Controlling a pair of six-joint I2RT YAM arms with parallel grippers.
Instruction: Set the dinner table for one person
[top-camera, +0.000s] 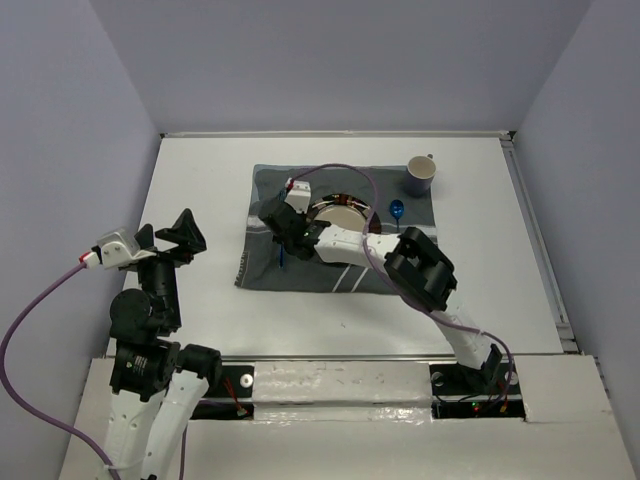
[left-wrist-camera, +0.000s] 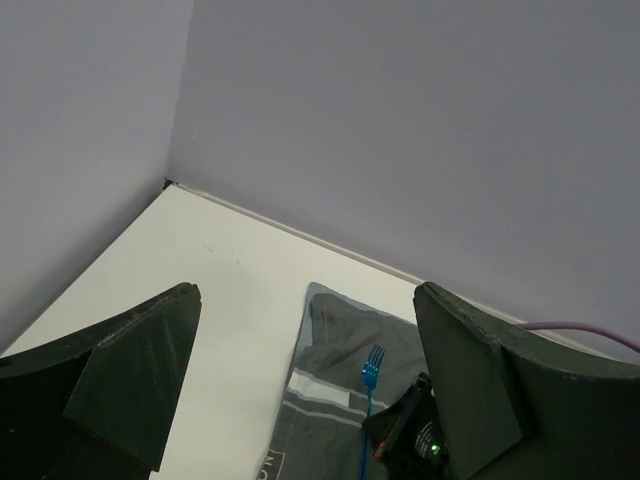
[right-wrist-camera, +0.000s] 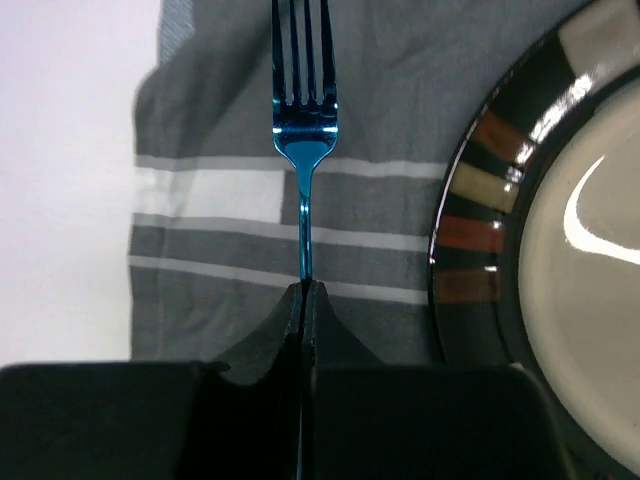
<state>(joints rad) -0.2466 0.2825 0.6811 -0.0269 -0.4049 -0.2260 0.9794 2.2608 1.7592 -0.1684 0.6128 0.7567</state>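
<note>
The white dinner table carries a dark grey striped cloth. A plate with a striped rim sits on the cloth. My right gripper is shut on the handle of a blue fork over the cloth, left of the plate. In the right wrist view the shut gripper pinches the fork, tines pointing away, with the plate to the right. My left gripper is open and empty above the table's left side. Its view shows the fork.
A blue spoon lies on the cloth right of the plate. A dark mug stands at the cloth's far right corner. Pale lavender walls enclose the table. The right arm's elbow hangs over the cloth's near right corner.
</note>
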